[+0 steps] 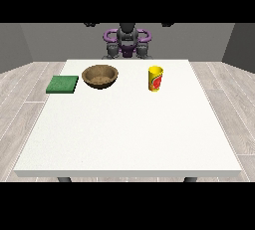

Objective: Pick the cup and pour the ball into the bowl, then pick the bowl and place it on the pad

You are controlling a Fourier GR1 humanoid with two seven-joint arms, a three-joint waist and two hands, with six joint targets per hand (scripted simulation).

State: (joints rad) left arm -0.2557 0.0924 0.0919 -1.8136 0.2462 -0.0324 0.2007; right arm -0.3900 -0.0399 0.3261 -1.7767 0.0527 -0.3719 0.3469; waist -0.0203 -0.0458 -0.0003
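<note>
My hands are raised high by my shoulders; the hand at the view's right (168, 24) and the hand at the view's left (90, 24) show only as dark bits at the frame's top, so I cannot tell how their fingers lie, and they touch nothing. The yellow cup (155, 78) stands upright on the white table (129, 139), forward of me and toward the view's right, nearer that hand. The wooden bowl (100, 76) sits left of it, the green pad (63, 84) just beyond. The ball is hidden.
</note>
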